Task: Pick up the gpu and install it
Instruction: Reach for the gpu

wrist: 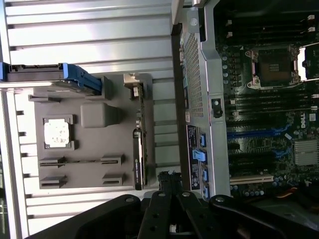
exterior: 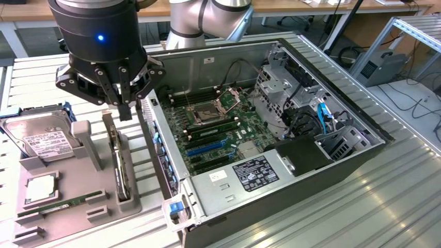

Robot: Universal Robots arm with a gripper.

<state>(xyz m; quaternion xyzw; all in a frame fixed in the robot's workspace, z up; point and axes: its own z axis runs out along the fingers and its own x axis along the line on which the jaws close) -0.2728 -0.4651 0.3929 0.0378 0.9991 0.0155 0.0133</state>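
open tower case (exterior: pixel 200 64) lies on its side at the exterior view's right, motherboard (exterior: pixel 214 129) exposed, its rear panel edge running just beside the grey fixture tray (exterior: pixel 82 175). the gripper (exterior: pixel 123 109) hangs over the tray's case-side edge, claw clenched on nothing, fingertips well above the gpu and to the case side of it. the gpu stands on edge in the tray's long slot, untouched, bracket end toward the arm. the tips are well clear of the card's top edge.

risks, as judged:
(1) the case wall is close to the card, so a spread claw has little room on that side, and an outer finger or linkage could knock the panel and jolt both case and tray.
(2) coming down with the fingers together would press on the thin top edge rather than straddle it, which could lever the card in its slot or tip it.
(3) a pinch near one end only looks likely to let the long card swing, with the bracket snagging on the way out and the card arriving skewed over the board's slots.
(4) hard drive (exterior: pixel 41 137), cpu (exterior: pixel 41 188) and memory stick (exterior: pixel 62 204) sit well apart from the claw — low risk unless the tray itself gets shoved.
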